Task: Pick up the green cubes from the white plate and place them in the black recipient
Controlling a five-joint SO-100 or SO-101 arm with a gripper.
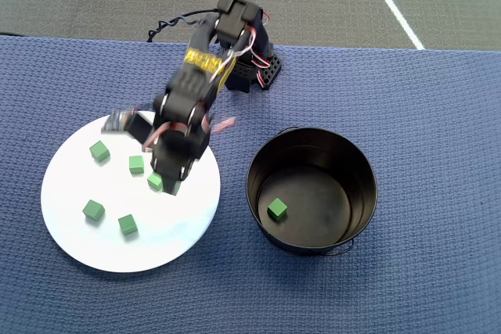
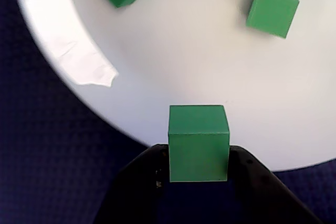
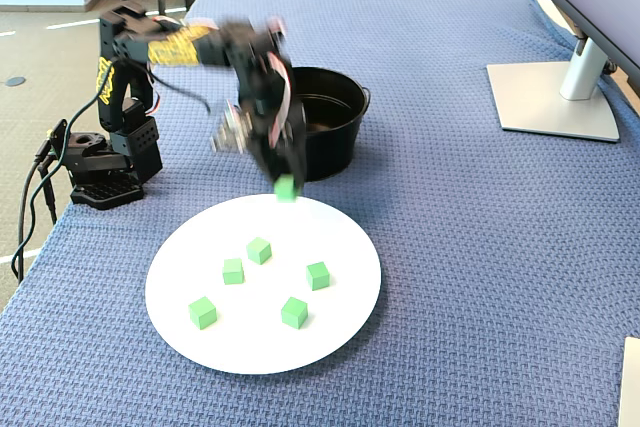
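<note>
Cubes: you have one (image 2: 198, 142) pinched between the gripper (image 2: 198, 153) fingers, its lower half sitting between the two black tips in the wrist view. In the fixed view that held cube (image 3: 286, 187) hangs clear of the surface, over the far edge of the plate (image 3: 180, 322), on the side nearest the pot (image 3: 330, 152). Seen from overhead, the arm (image 1: 200, 87) reaches down over the plate's right half and the cube (image 1: 156, 182) shows just under the blurred gripper. Five cubes lie loose on the plate in the fixed view, spread apart, none touching: (image 3: 259, 250), (image 3: 233, 271), (image 3: 318, 275), (image 3: 202, 312), (image 3: 294, 312). One cube (image 1: 276, 209) already lies on the pot's floor, towards its left side in the overhead view. The pot (image 1: 364, 185) stands just right of the plate (image 1: 117, 252) there, on the blue cloth (image 1: 438, 115).
</note>
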